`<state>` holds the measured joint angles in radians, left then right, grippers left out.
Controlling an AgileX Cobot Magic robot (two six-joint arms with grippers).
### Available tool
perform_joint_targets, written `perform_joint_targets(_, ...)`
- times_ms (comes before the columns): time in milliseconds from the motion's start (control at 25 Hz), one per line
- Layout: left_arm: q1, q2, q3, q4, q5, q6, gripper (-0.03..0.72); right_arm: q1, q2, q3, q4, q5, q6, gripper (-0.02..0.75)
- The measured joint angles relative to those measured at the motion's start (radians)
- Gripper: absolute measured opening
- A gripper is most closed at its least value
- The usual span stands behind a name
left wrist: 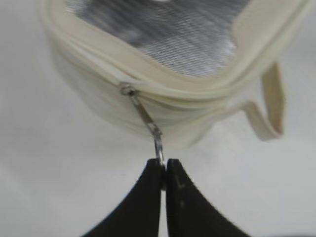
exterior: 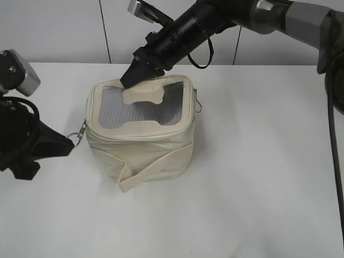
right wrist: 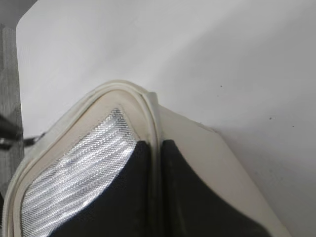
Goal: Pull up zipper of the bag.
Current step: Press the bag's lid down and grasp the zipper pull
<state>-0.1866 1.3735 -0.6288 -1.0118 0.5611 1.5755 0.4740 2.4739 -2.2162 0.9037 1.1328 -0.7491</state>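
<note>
A cream bag [exterior: 145, 156] with a silver mesh lid [exterior: 137, 107] stands mid-table. Its metal zipper pull [exterior: 80, 130] sticks out at the bag's left corner; in the left wrist view the pull [left wrist: 145, 118] hangs from the slider on the zipper line. My left gripper [exterior: 69, 144] is shut on the pull's ring [left wrist: 160, 150], fingertips pinched together [left wrist: 164, 165]. My right gripper [exterior: 131, 78] is shut on the bag's back rim; in the right wrist view its jaws [right wrist: 155, 148] clamp the cream rim [right wrist: 148, 106] beside the mesh.
The bag's cream strap [exterior: 156, 164] runs across its front and loops out in the left wrist view [left wrist: 271, 106]. A small ring [exterior: 199, 105] hangs on the bag's right side. The white table [exterior: 258, 188] surrounds the bag; a wall stands behind.
</note>
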Motion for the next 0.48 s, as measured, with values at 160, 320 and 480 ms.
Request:
perform_joint_targets(160,-0.076,-0.015,0.037,0.004,0.048,-0.038,0.011,0.0,0.0,0.0,0.007,-0.004,0.016,0.051)
perform_joint_targets(320,-0.228,-0.015,0.042,-0.033,0.012,-0.047,0.013,0.0,0.0,0.0,0.011,-0.006,0.026,0.048)
perform_joint_targets(480,-0.392,0.003,0.042,-0.142,-0.125,-0.039,0.017,-0.001,0.0,0.0,0.013,-0.007,0.041,0.048)
